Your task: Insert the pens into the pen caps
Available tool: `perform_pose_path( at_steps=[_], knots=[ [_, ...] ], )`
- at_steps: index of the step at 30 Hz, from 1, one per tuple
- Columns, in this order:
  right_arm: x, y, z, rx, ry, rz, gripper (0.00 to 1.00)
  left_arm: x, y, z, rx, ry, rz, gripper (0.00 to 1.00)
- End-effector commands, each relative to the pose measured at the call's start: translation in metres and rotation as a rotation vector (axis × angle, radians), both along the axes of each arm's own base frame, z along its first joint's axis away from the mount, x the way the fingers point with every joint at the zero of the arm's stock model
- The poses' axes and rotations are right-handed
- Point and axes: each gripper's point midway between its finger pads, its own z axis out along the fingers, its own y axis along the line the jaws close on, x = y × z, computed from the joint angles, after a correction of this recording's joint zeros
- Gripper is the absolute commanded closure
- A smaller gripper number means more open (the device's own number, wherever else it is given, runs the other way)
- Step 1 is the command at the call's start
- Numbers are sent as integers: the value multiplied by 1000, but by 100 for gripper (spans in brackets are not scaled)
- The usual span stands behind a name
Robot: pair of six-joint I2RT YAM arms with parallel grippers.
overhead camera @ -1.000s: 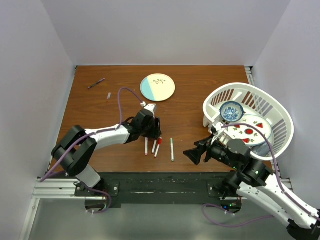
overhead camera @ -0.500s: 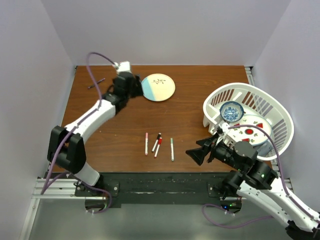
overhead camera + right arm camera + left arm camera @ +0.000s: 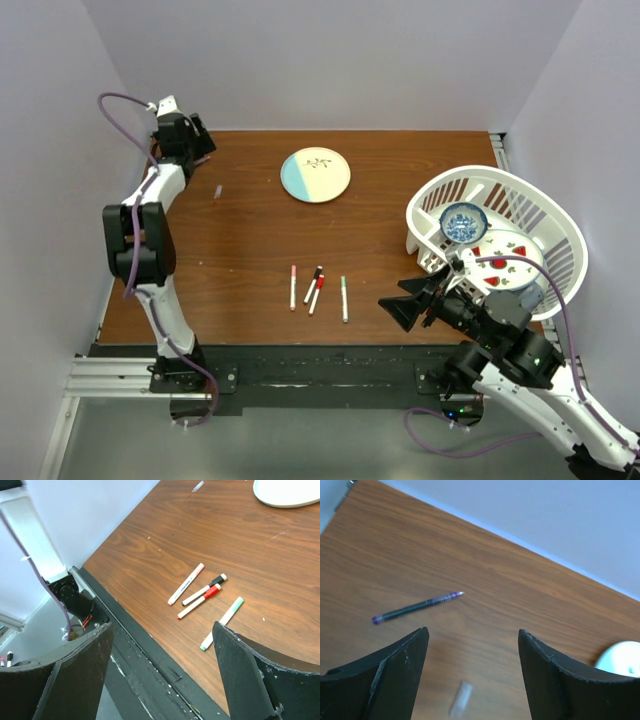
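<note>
my left arm was stretched far back along my left side, the elbow bent partway and the wrist angled downward. my left gripper (image 3: pixel 186 138) hung at the far end of that reach, its dark fingers (image 3: pixel 395 675) spread wide with nothing between them. my right arm was folded low near its base, forearm pointing toward the middle. my right gripper (image 3: pixel 393 311) pointed nearly level, fingers (image 3: pixel 250 680) wide apart and gripping nothing.
</note>
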Motion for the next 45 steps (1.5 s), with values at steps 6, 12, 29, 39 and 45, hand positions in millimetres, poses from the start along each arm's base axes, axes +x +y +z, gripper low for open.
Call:
perform_pose_path(
  at_steps=[6, 12, 29, 39, 45],
  knots=[
    [4, -11, 28, 20, -53, -53, 17, 70, 34, -16, 98, -69, -115, 24],
    [6, -14, 38, 52, -75, -75, 17, 83, 52, -56, 142, 5, -118, 25],
    [3, -18, 52, 78, -87, -83, 17, 61, 69, -108, 154, 190, -113, 28],
    [-9, -30, 70, 130, -107, -81, 17, 34, 73, -137, 168, 359, -109, 43],
    [-17, -40, 80, 169, -117, -91, 18, 15, 82, -145, 204, 433, -79, 51]
  ],
)
